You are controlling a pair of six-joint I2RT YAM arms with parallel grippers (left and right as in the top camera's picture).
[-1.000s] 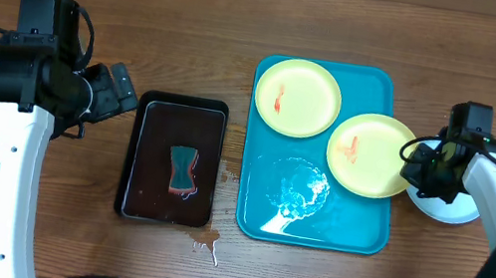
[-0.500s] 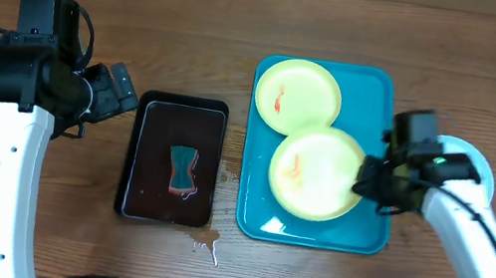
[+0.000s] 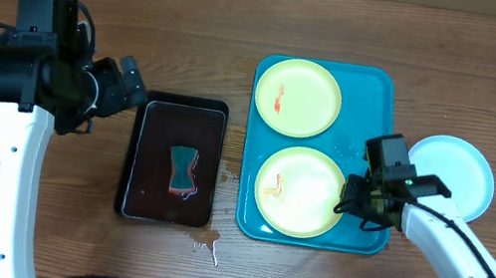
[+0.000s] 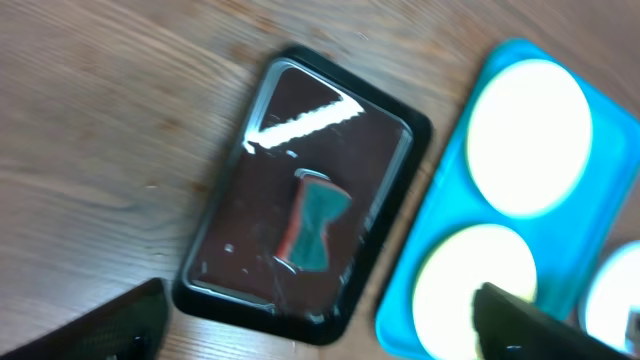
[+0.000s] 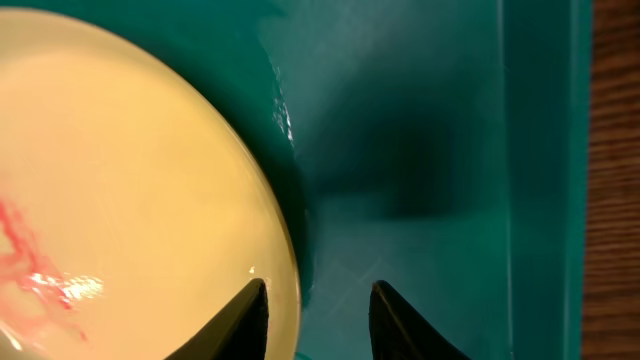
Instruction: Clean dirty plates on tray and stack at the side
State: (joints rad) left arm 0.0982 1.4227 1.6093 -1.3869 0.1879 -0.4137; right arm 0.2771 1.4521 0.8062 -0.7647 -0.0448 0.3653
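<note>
Left hand [image 3: 130, 89] hangs over the bench [image 3: 197, 19], fingers spread wide, nothing in them. Just to its right is the black tray [image 3: 139, 156] with a sponge [image 3: 182, 169] inside; the left wrist view is only slightly blurry and shows it clearly. Further right, the blue tray [image 3: 377, 90] carries both yellow plates. The far yellow plate [image 3: 300, 97] is out beyond the right hand [image 3: 356, 200]. The near yellow plate [image 3: 300, 190], red smear on it, lies flat with its rim between that hand's fingers, which are only a little apart. Can't tell if they touch it. The pale blue plate [image 3: 455, 172] sits on the bench off that hand's right side, edge partly hidden by the arm.
</note>
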